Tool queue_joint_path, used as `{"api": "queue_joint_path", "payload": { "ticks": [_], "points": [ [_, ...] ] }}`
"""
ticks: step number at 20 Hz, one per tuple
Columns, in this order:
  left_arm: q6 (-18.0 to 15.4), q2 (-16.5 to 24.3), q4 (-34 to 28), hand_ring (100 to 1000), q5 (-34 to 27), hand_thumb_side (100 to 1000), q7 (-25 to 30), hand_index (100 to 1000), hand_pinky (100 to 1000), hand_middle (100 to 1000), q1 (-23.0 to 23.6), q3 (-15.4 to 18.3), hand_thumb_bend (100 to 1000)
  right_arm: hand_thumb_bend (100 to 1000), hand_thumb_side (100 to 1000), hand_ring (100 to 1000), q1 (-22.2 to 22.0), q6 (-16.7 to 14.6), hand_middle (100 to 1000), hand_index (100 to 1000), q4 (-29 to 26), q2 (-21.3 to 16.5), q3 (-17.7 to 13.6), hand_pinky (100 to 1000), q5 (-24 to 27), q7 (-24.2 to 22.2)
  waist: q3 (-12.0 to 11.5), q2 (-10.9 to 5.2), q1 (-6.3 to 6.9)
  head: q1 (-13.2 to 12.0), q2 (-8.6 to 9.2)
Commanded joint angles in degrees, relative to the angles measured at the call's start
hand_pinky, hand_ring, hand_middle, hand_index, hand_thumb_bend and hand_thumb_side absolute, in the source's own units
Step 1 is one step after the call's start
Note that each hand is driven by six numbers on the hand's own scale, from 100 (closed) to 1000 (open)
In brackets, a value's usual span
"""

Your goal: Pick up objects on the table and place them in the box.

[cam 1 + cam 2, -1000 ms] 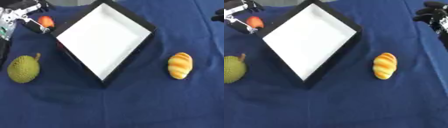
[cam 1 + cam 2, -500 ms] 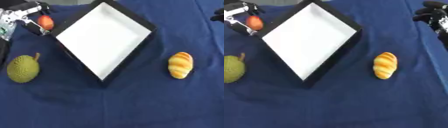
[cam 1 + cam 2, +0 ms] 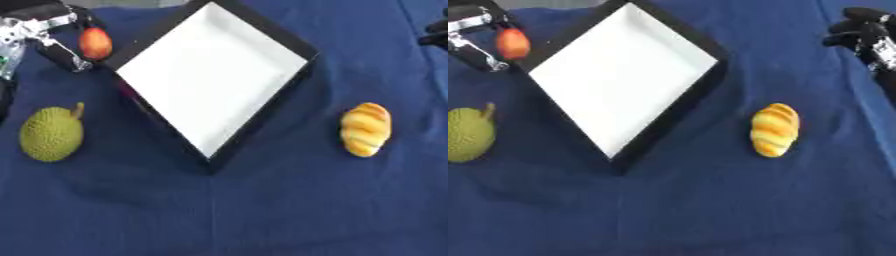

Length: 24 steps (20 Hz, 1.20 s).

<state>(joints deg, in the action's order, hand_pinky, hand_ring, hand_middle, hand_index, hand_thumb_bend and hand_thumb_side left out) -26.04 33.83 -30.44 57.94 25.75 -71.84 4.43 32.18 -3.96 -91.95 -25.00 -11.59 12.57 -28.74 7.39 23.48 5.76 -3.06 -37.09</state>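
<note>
At far left corner of table, left hand (image 3: 48, 35) open beside red-orange fruit (image 3: 95, 43), just beside box (image 3: 214, 75) left wall; box lies right of hand, interior bare. Right hand (image 3: 864, 35) at far right, fingers extended, holding nothing. Green fruit (image 3: 51, 133) and bread roll (image 3: 365, 129) on blue cloth.

lighting even and moderately bright, diffuse, apparently from overhead. the white floor of the box (image 3: 206, 82) is close to washed out, showing no texture. soft, faint shadows lie on the blue worktop (image 3: 262, 210) beside the box's lower edges and under the bread roll (image 3: 774, 130). both views are soft overall; outlines of the green fruit (image 3: 52, 133) and the left robot hand (image 3: 39, 30) are smeared. no edge distortion noted.
</note>
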Motion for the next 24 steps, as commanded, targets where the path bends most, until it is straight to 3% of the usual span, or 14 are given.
{"api": "queue_joint_path", "payload": {
  "ticks": [1,7,16,19,24],
  "points": [
    [0.9,2.6,-0.1,863,1.1,100,-0.9,889,882,859,-1.3,0.4,475,100,610,786,0.4,-0.1,751,881,-0.5,-1.7,-0.1,1000,-0.3,-0.2,-0.1,-1.61,0.57,0.2,0.06],
    [1.4,2.6,0.6,857,2.2,100,-1.5,880,877,848,-1.1,0.4,481,100,611,787,0.5,-0.1,751,881,-0.6,-1.6,-0.1,1000,-0.2,-0.2,0.1,-1.50,0.55,0.2,0.26],
    [0.6,1.8,1.2,840,-1.1,100,-0.4,879,853,828,-1.0,0.6,364,100,608,787,0.8,-0.1,752,881,-0.7,-1.5,-0.1,1000,-0.1,-0.2,0.4,-1.26,0.50,0.1,0.64],
    [0.8,1.8,1.0,832,-2.3,100,-0.4,864,847,816,-1.0,0.5,374,100,608,787,0.8,-0.1,752,881,-0.7,-1.5,-0.2,1000,-0.2,-0.1,0.4,-1.17,0.51,0.2,0.75],
    [1.7,1.8,0.9,724,-1.9,100,-1.8,784,750,709,-0.8,0.4,365,100,608,788,0.9,-0.1,752,882,-0.5,-1.5,-0.2,1000,-0.2,-0.1,0.5,-1.06,0.48,0.1,0.91]
  ]
}}
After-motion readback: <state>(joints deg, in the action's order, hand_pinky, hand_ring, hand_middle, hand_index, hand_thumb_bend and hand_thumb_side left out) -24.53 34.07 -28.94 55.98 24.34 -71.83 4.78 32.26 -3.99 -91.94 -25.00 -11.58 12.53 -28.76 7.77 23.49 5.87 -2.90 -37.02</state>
